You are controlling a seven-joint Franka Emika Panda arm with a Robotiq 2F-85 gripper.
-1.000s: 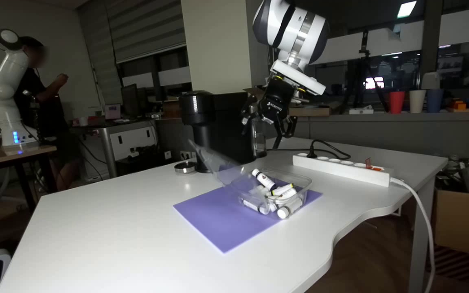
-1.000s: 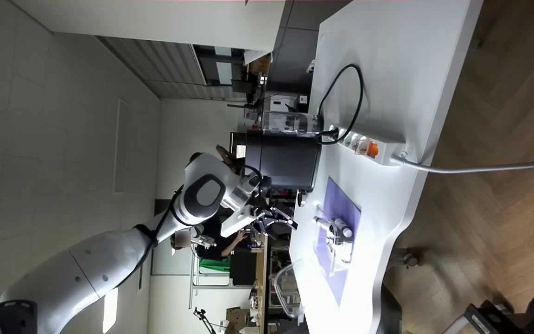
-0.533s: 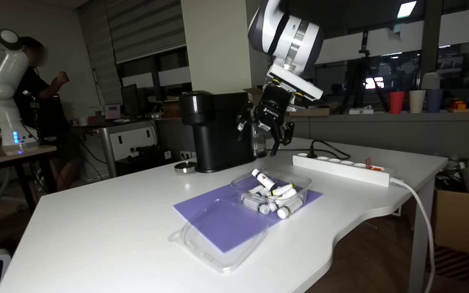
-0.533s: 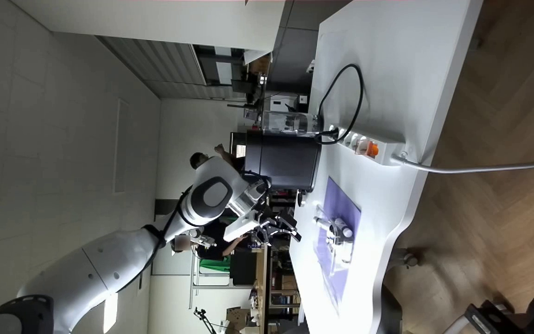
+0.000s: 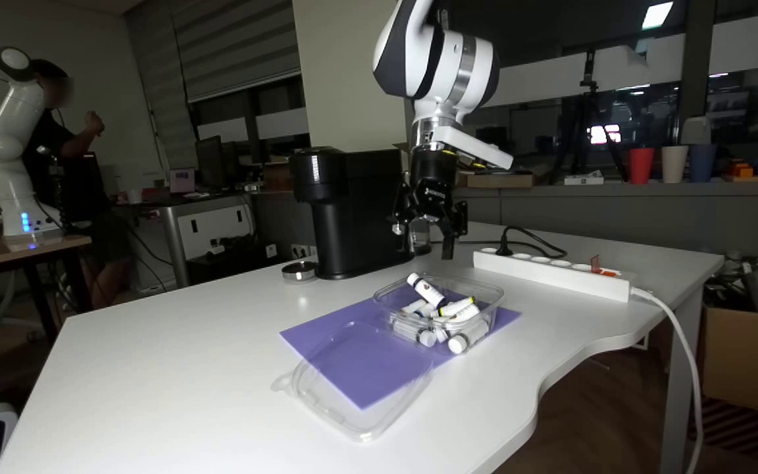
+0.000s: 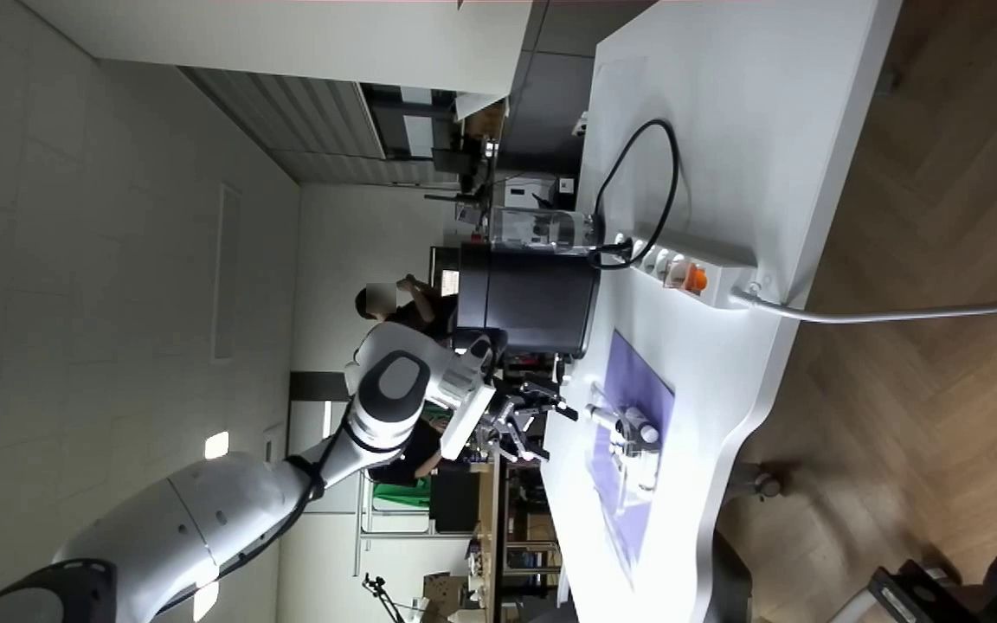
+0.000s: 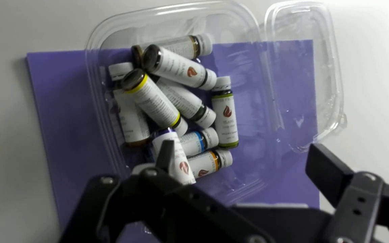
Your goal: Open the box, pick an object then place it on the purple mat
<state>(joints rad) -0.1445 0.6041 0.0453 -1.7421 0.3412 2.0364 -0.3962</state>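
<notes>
The black two-fingered tool (image 5: 423,239) hangs in the air, its jaws wide apart. Below it, the shallow transparent plastic box (image 7: 248,87) holds a jumble of small white-labelled, white-capped bottles (image 7: 177,98). Its clear lid (image 7: 304,76) lies folded back, partly over the flat rectangular purple mat (image 7: 66,111). The box sits mostly on that mat, on the white counter (image 5: 188,382), near a long white power strip (image 5: 550,275).

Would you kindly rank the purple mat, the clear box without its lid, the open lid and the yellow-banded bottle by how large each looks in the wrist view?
Largest first:
Purple mat, though partly hidden
Clear box, tray part alone
Open lid
Yellow-banded bottle
</notes>
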